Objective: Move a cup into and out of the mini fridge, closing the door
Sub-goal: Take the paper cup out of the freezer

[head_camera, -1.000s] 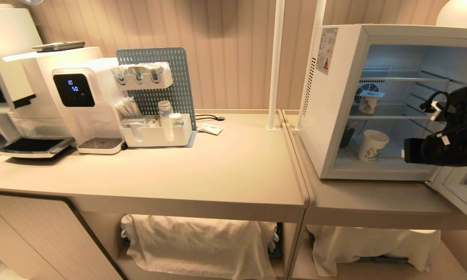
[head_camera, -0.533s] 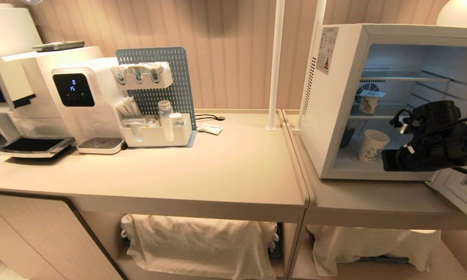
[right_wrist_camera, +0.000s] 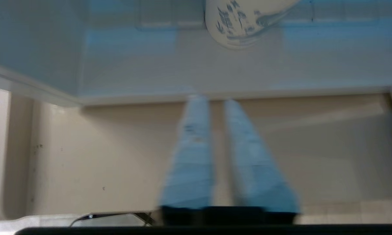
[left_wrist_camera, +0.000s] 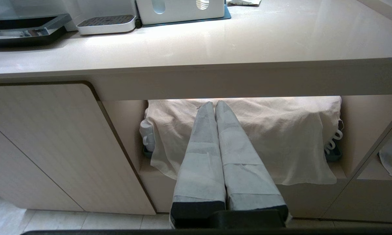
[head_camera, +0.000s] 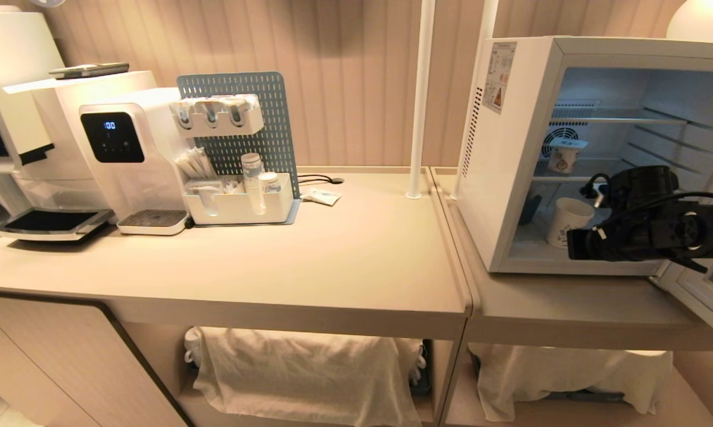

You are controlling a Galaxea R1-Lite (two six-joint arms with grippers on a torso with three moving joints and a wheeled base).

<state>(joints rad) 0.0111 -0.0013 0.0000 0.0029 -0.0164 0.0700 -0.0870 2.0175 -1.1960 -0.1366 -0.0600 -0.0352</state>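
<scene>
Right wrist view only: right gripper (right_wrist_camera: 215,98) slightly parted, empty, short of upright cup (right_wrist_camera: 240,23), mouth up; left gripper (left_wrist_camera: 214,105) pressed together.

The black right arm (head_camera: 653,228) hides the right edge of the small white paper cup with blue print (head_camera: 567,220) and much of the white mini fridge's (head_camera: 511,148) lower interior. The pale-framed glass door (head_camera: 700,290) runs off the right edge, and the right wrist view is blurred, cutting off the cup's top.
</scene>
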